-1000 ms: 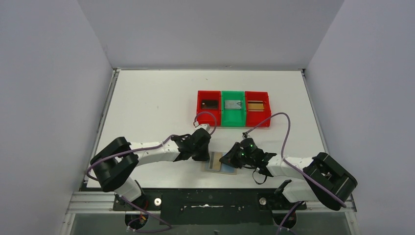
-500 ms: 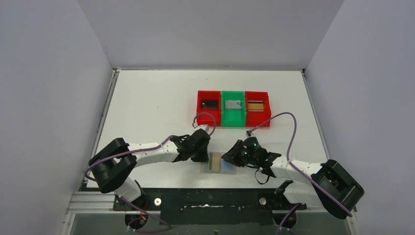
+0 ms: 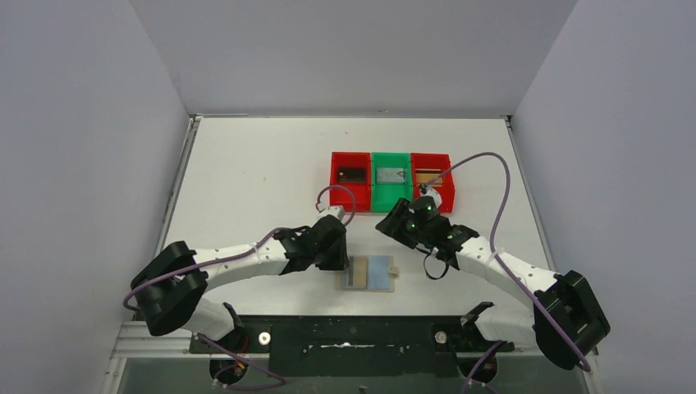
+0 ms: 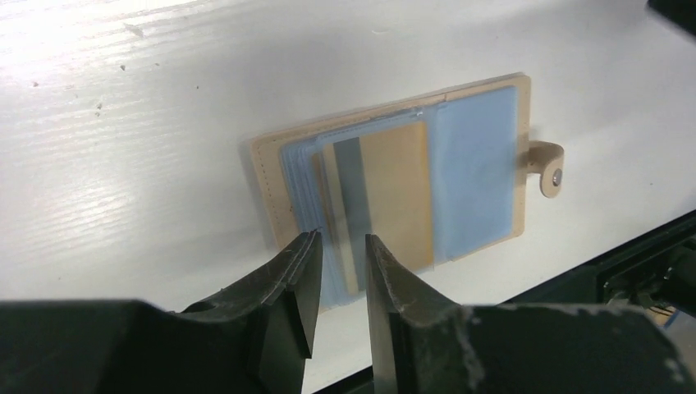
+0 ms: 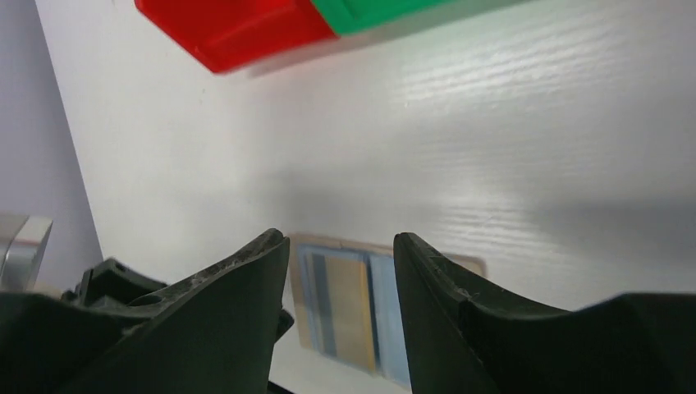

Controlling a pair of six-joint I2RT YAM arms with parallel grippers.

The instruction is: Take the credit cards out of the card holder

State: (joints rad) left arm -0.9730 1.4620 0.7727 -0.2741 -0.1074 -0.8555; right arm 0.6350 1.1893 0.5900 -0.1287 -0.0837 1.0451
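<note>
Card holder (image 4: 480, 176) lies open — left gripper (image 4: 343, 248) barely parted, right gripper (image 5: 341, 243) wide, both empty.

left gripper (image 4: 342, 250), right gripper (image 5: 341, 246): both parted

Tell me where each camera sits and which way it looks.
Top external: fixed high behind the bases, looking down on the table; left arm and right arm both show.
Left wrist: on the left arm, looking down past its own fingers at the open card holder.
Right wrist: on the right arm, looking past its fingers low across the table, trays at top.
Shared: all three show the card holder.
</note>
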